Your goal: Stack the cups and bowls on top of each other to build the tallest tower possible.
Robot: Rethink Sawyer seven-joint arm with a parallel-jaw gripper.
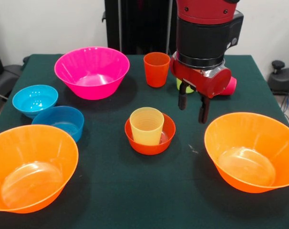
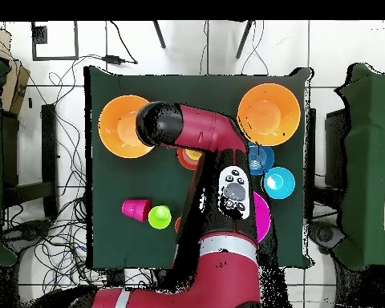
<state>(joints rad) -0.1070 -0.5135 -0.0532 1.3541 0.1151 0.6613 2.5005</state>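
Note:
My gripper [image 1: 192,107] hangs open and empty well above the table, to the right of a ribbed pale yellow cup [image 1: 147,125] that stands upright in the small red-orange bowl [image 1: 149,148]. The orange cup [image 1: 157,69] stands upright behind them. The lime green cup [image 1: 184,87] shows partly behind the gripper. The red-pink cup [image 1: 229,86] lies on its side to its right. In the overhead view the arm hides the gripper; the red-pink cup [image 2: 135,210] and green cup [image 2: 160,216] sit side by side.
The large magenta bowl [image 1: 92,71] is at the back left. The light blue bowl [image 1: 35,100] and darker blue bowl [image 1: 61,121] touch at the left. Large orange bowls sit at the front left [image 1: 30,167] and front right [image 1: 252,150].

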